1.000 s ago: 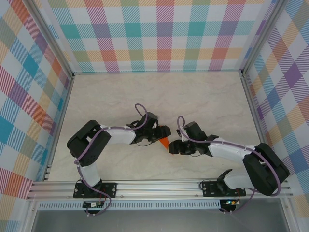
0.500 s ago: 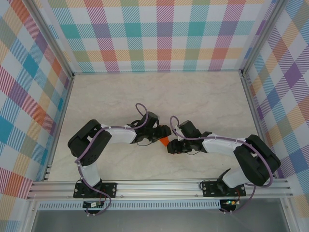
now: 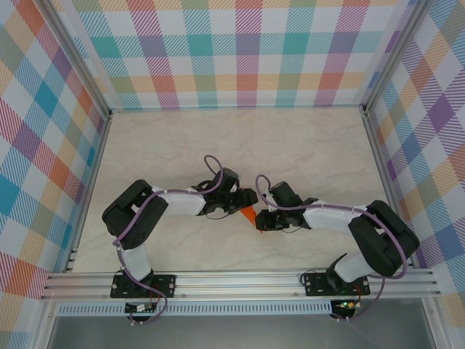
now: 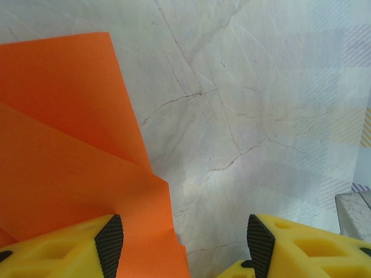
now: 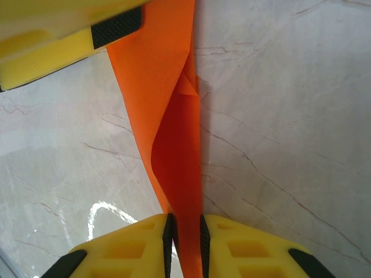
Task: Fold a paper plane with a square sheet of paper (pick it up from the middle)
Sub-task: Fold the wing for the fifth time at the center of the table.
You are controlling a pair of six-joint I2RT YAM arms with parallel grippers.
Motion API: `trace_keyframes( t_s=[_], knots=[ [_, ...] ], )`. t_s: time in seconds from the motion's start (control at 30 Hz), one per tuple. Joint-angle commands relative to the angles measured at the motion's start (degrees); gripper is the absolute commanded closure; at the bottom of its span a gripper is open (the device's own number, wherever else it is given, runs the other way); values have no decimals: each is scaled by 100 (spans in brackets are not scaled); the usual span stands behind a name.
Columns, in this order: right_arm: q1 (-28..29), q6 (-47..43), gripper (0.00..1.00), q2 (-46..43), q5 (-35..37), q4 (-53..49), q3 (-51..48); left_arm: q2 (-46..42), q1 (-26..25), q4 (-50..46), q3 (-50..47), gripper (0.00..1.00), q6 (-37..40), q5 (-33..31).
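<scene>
The orange sheet of paper (image 3: pixel 248 214) is folded into a narrow, layered shape like a paper plane, and sits mid-table between the two grippers. In the right wrist view its creased strip (image 5: pixel 174 116) runs up from my right gripper (image 5: pixel 184 237), whose pads are shut on its near end. In the left wrist view the layered flaps (image 4: pixel 69 145) spread at the left, with one edge reaching in beside the left pad (image 4: pixel 110 240). My left gripper (image 4: pixel 184 243) stands open over the paper's edge. From above, the left gripper (image 3: pixel 249 198) and right gripper (image 3: pixel 260 218) nearly touch.
The marble-patterned tabletop (image 3: pixel 305 145) stretches away behind the grippers, fenced by checked walls and aluminium rails (image 3: pixel 240 280). One yellow finger of the left gripper (image 5: pixel 69 40) hangs over the far end of the paper in the right wrist view.
The right gripper has moved left toward the paper and shut on its near end. The left arm and its open jaws have stayed put.
</scene>
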Motion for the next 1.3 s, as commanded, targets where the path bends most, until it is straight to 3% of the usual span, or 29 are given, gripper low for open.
trace_keyframes(
  t_s=[0.0,0.23,0.47,0.93,1.27],
  knots=[
    [42,150,81,205,-34,147,-134,214,-44,-175,24,39,143,-57],
    [42,235,79,51,-225,113,-206,203,-42,-210,35,39,154,-45],
    [-48,478,70,-485,-309,-44,-134,231,-36,-236,43,39,172,-30],
    [-283,647,74,-50,-575,98,23,202,-37,-255,60,39,172,-1],
    [-292,656,73,-381,-443,-51,20,182,-43,-308,22,40,131,-179]
  ],
)
